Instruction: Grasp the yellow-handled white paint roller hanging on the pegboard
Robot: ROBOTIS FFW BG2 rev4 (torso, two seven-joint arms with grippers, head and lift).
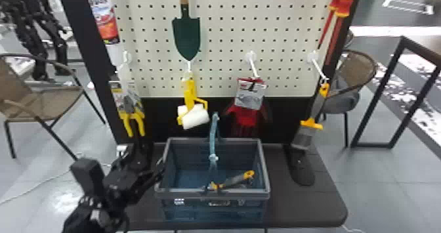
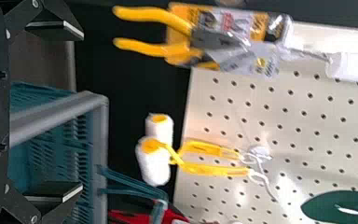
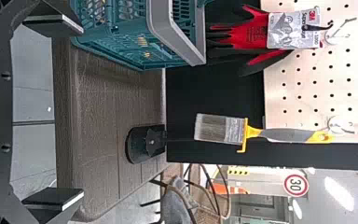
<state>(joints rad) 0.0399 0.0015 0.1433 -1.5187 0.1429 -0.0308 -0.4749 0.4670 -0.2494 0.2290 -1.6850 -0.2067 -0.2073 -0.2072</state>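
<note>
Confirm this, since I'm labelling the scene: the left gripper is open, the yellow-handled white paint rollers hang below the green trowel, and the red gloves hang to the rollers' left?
Not quite: the head view shows the red gloves hanging to the right of the yellow-handled white paint rollers. The rollers hang below the green trowel, and the left gripper is open.

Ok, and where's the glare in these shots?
Head view: a bright patch on the floor, lower left; left wrist view: a pale hot spot on the pegboard near the green trowel, plus shine on the pliers' plastic wrapping; right wrist view: a glaring white streak in the background.
</note>
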